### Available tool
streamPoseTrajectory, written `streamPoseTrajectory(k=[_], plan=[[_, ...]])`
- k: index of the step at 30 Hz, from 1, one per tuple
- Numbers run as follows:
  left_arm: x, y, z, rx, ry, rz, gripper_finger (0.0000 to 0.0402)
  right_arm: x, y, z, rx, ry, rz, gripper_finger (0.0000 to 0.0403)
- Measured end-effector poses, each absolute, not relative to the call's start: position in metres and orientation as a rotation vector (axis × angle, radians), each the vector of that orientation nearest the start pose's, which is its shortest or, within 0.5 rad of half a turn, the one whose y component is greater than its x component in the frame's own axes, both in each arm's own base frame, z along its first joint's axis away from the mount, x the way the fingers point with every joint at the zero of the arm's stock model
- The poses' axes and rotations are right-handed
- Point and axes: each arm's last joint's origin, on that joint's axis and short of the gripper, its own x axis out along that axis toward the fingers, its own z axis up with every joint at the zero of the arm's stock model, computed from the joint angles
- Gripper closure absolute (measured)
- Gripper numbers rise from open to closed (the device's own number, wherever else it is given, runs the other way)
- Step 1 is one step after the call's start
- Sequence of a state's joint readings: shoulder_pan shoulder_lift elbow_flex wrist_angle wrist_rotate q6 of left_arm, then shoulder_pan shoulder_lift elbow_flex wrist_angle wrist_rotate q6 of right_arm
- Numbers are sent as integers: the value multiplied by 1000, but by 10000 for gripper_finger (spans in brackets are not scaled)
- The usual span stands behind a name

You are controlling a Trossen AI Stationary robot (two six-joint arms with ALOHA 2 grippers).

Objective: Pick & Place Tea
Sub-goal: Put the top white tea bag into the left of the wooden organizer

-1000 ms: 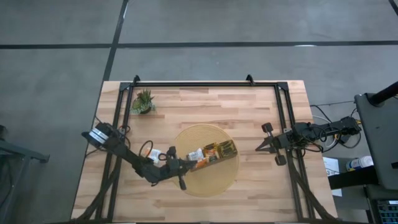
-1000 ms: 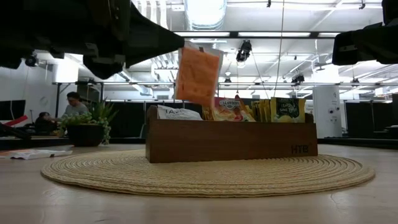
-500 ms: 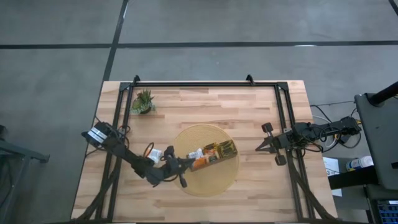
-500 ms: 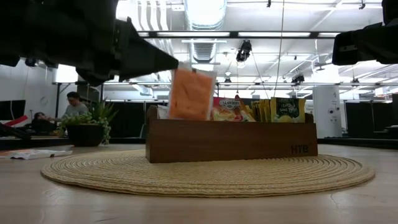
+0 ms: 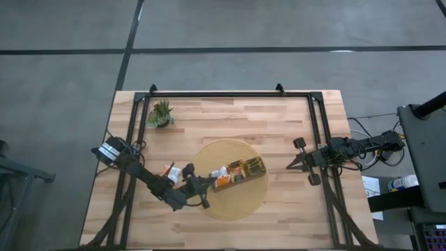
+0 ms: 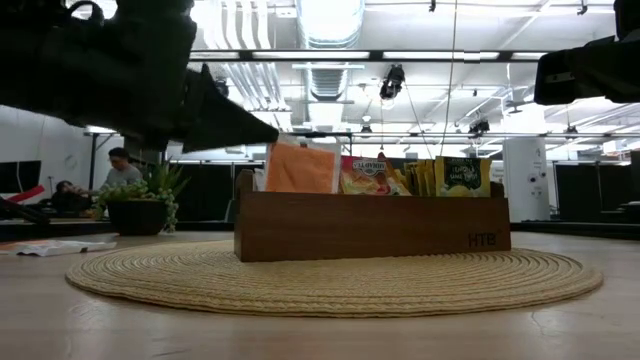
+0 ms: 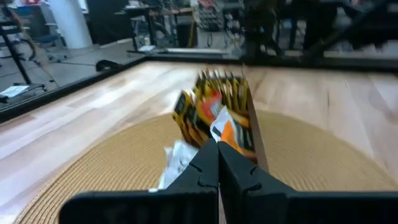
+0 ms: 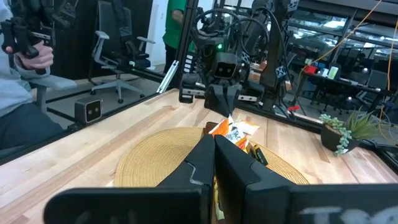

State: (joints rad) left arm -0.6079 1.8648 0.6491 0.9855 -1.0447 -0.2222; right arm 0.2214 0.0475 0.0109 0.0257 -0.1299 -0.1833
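Your left gripper (image 5: 209,184) is over the near-left part of the round woven mat (image 5: 240,203), its fingers pinched tight on an orange-brown tea sachet (image 6: 300,169) at the left end of the dark wooden tray (image 6: 400,228). In the low view that sachet stands upright with its lower edge already down behind the tray's front wall, the gripper's dark pointed tip touching its upper left corner. From the left wrist you see the two fingers (image 7: 205,168) pressed together, with the orange packet just beyond them and a row of yellow-green sachets (image 7: 221,93) standing farther along the tray. The tray sits diagonally on the mat, and it holds more tea: a white-and-orange sachet (image 6: 368,174) next to the held one and yellow-green ones (image 6: 462,175) toward the right end. One white sachet (image 5: 173,171) lies on the bare wooden table (image 5: 230,115) just beside the left arm, off the mat. A small spiky potted plant (image 5: 161,113) stands at the table's far-left corner, well apart from the tray. Your right gripper (image 5: 291,164) waits clenched and holding nothing near the table's right edge, pointing toward the mat. A person (image 6: 118,168) sits in the room behind the table.
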Motion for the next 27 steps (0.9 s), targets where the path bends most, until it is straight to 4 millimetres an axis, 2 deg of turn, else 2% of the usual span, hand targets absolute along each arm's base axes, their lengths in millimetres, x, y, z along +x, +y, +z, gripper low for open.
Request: streamPoseTrajectory(k=[13, 27], plan=[[279, -164, 119, 23, 235, 439, 401, 97, 26, 166, -182, -22, 351, 394], [287, -172, 126, 108, 291, 394, 391, 97, 26, 166, -182, -22, 352, 394]])
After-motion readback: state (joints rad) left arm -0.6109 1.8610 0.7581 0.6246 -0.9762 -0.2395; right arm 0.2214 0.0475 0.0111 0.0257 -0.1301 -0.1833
